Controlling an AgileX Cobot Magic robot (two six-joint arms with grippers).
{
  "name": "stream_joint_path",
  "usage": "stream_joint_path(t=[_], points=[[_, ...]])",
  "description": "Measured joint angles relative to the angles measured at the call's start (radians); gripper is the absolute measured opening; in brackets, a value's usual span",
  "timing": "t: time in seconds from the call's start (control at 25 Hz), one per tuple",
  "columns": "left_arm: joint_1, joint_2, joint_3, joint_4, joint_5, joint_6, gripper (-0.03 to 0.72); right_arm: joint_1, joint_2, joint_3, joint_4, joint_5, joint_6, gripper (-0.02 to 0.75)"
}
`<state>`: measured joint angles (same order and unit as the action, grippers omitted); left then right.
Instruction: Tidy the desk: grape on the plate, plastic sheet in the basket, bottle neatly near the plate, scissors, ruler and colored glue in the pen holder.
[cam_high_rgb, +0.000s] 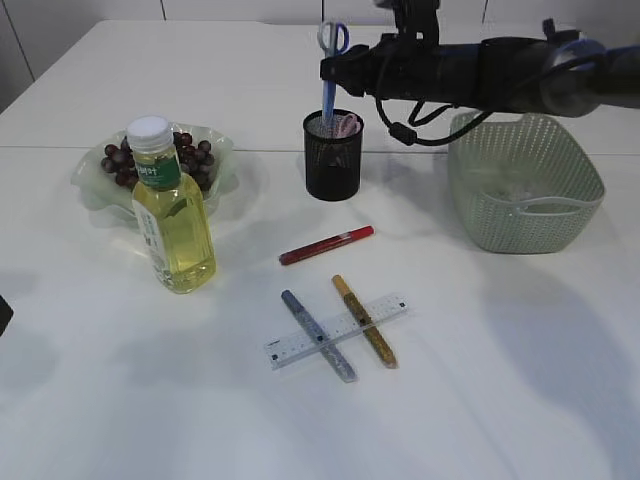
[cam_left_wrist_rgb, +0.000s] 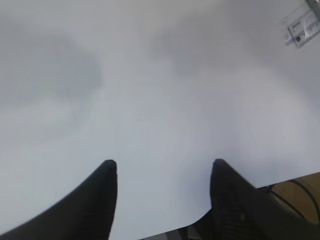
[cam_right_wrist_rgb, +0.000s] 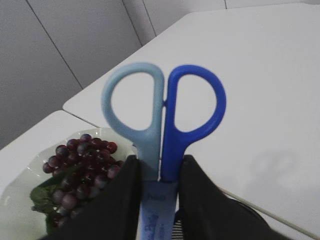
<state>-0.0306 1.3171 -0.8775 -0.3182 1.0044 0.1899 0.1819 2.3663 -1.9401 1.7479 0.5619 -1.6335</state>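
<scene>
White desk under even light, pale wall panels behind; several soft shadows on the tabletop.

Far left of the exterior view: plate with the grape bunch already on it. Bottle of yellow liquid stands upright just in front of the plate, touching or nearly touching its rim.

Left gripper: seen only in its wrist view, fingers well apart, nothing between them, bare desk below. A corner of the ruler shows at upper right of that view.

Centre: red glue lies alone. Below it the ruler crosses under the grey-blue glue and gold glue. Pen holder upper centre.

Right gripper: fingers closed on the scissors just below the handle loops, blades down into the pen holder. Right arm reaches in level from the upper right edge, the gripper pointing sideways over the holder.

Step in hand, judged: releasing the scissors into the holder. Do it well by lowering until the blades bottom out, then opening slowly and drawing straight back so the fingers clear the loops without tipping the holder.

Right: basket; something pale inside, probably the plastic sheet, not certain.
</scene>
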Motion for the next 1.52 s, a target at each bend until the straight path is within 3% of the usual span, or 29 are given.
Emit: stream_joint_path(t=[0.28,0.52,0.68,0.76,0.84,0.96,1.16,1.32,1.52], points=[[0.000,0.000,0.000,0.001,0.003,0.000,0.433,0.000,0.026,-0.002,0.035,-0.023,-0.103,0.210],[0.000,0.000,0.000,0.001,0.003,0.000,0.433,0.000,0.026,-0.002,0.035,-0.019,-0.107,0.438],[0.000,0.000,0.000,0.006,0.003,0.000,0.433,0.000,0.024,-0.002,0.028,-0.029,-0.099,0.465],[0.000,0.000,0.000,0.011,0.003,0.000,0.433,0.000,0.003,-0.002,-0.030,-0.060,-0.043,0.465],[0.000,0.000,0.000,0.013,0.003,0.000,0.433,0.000,-0.040,-0.002,-0.148,-0.072,0.100,0.465],[0.000,0.000,0.000,0.013,0.003,0.000,0.433,0.000,-0.117,-0.002,-0.464,-0.017,0.415,0.465],[0.000,0.000,0.000,0.013,-0.010,0.000,0.433,0.027,-0.226,-0.002,-0.970,0.272,0.891,0.446],[0.000,0.000,0.000,0.013,-0.024,0.000,0.433,0.096,-0.276,-0.002,-1.205,0.410,1.033,0.427],[0.000,0.000,0.000,0.013,-0.030,0.000,0.433,0.188,-0.296,-0.002,-1.386,0.509,1.165,0.426]])
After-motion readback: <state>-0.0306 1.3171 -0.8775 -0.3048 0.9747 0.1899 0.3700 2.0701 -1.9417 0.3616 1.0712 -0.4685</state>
